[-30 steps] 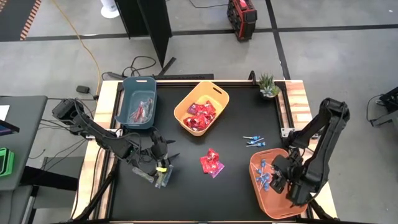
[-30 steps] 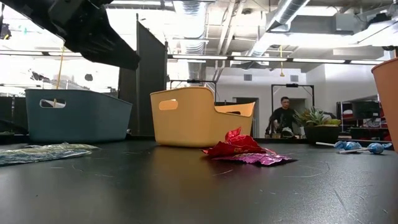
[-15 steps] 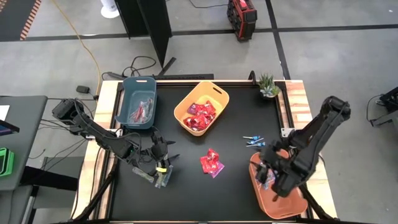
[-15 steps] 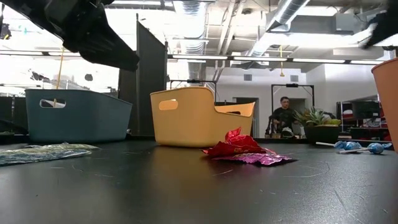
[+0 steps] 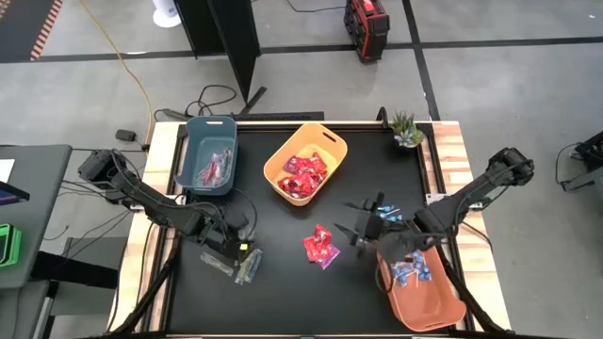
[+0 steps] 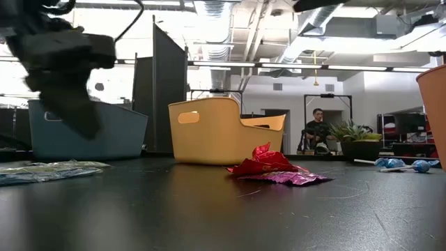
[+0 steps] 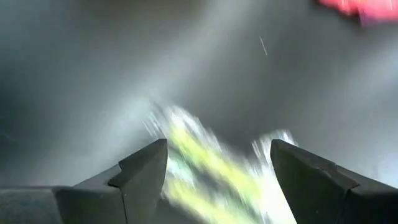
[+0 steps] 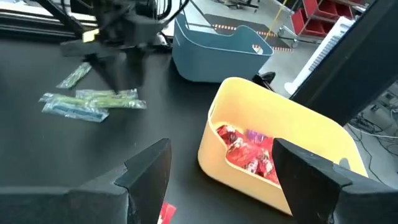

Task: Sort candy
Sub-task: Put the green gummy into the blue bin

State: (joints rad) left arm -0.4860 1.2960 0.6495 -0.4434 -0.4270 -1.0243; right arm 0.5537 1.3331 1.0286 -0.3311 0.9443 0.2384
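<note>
A few thin green stick packets (image 5: 247, 267) lie flat on the black table near its front left. My left gripper (image 5: 239, 252) hangs open just above them, slanting down. They show blurred between its fingers (image 7: 211, 174) and do not touch them. A heap of shiny red square packets (image 5: 320, 247) lies mid-table. A few blue lollipops (image 6: 397, 164) lie loose to the right. My right gripper (image 5: 351, 224) stands open in the air between the red heap and the orange bin (image 5: 435, 306). It points toward the table's left and holds nothing.
At the back, the yellow bin (image 5: 330, 143) holds red packets and the blue bin (image 5: 193, 151) holds stick packets. The orange bin at the front right holds lollipops (image 5: 410, 271). A small potted plant (image 5: 406, 129) stands at the far right corner. A person (image 6: 318, 130) stands beyond the table.
My right gripper has risen out of the orange bin and swung toward the table's left, past the loose lollipops. It has tipped from pointing down to nearly level and stays open. My left gripper has rolled and tipped downward, sinking a little toward the green stick packets.
</note>
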